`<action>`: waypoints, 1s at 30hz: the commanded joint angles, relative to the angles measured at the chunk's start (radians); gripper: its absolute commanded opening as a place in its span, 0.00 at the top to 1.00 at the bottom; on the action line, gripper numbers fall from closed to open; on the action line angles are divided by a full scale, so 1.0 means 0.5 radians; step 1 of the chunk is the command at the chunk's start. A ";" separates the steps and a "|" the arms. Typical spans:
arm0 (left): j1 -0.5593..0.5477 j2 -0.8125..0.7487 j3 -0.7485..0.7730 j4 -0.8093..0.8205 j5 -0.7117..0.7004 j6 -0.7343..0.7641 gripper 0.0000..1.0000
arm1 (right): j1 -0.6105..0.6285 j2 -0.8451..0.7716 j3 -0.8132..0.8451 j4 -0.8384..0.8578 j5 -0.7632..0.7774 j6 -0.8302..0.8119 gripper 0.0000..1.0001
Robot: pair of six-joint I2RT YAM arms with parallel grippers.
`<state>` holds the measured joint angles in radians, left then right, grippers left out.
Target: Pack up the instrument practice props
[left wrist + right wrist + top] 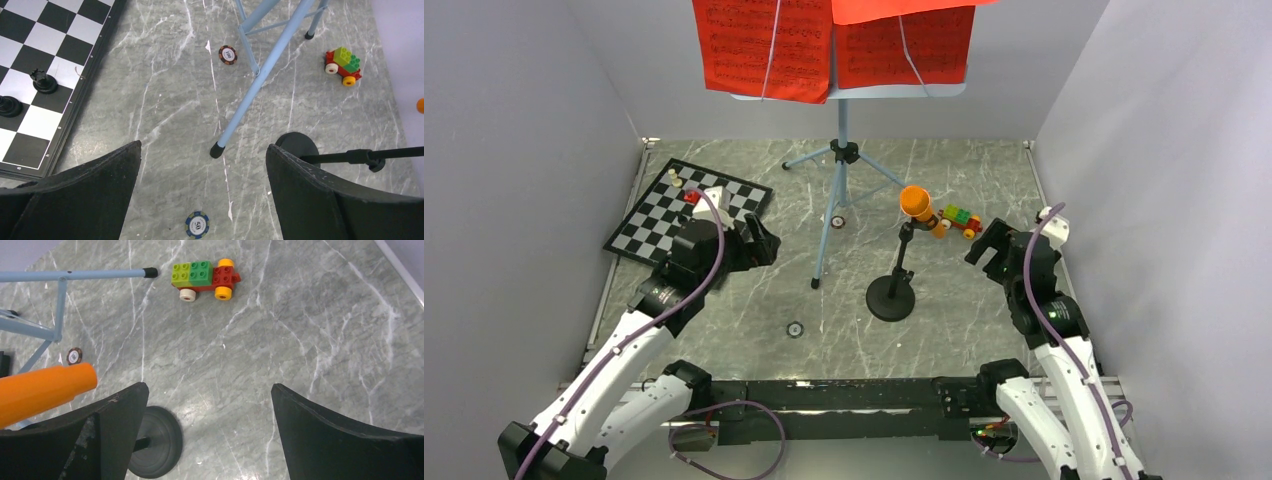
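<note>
A tall light-blue tripod music stand point(842, 160) stands mid-table, its desk holding red music sheets point(764, 45). Its legs show in the left wrist view point(265, 77) and the right wrist view point(75, 275). An orange microphone point(915, 203) sits on a black round-base mic stand point(891, 298), right of the tripod. The microphone point(45, 390) and the base point(157, 440) show in the right wrist view, and the base point(297, 145) in the left wrist view. My left gripper point(762, 243) is open and empty, left of the tripod. My right gripper point(984, 243) is open and empty, right of the microphone.
A black-and-white chessboard point(686, 210) with pieces lies at the left. A multicoloured brick toy car point(961, 221) sits behind the microphone. Poker chips lie on the marble: one under the tripod point(836, 221), one near the front point(795, 329). Grey walls enclose the table.
</note>
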<state>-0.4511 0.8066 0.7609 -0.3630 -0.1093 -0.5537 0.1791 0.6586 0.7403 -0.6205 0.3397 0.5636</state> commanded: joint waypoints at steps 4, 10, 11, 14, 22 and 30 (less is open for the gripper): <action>0.009 0.003 -0.005 0.108 0.127 0.146 0.01 | 0.007 -0.232 0.146 -0.215 -0.156 -0.216 0.03; 0.009 -0.017 -0.079 0.326 0.425 0.217 0.01 | 0.016 -0.246 0.051 -0.027 -0.926 -0.380 0.05; 0.011 -0.027 -0.096 0.364 0.489 0.222 0.01 | 0.016 -0.243 0.039 -0.008 -0.987 -0.393 0.05; 0.009 -0.060 -0.148 0.447 0.603 0.219 0.01 | 0.020 -0.241 0.025 0.042 -1.184 -0.446 0.05; 0.008 -0.044 -0.181 0.505 0.733 0.206 0.01 | 0.206 -0.185 -0.002 0.172 -1.344 -0.518 0.06; 0.008 -0.050 -0.203 0.554 0.779 0.225 0.01 | 0.632 -0.015 -0.079 0.488 -0.984 -0.535 0.12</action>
<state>-0.4484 0.7937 0.6704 -0.1524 0.2409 -0.4564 0.4282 0.6205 0.7231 -0.5205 -0.2569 0.3122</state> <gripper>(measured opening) 0.993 0.899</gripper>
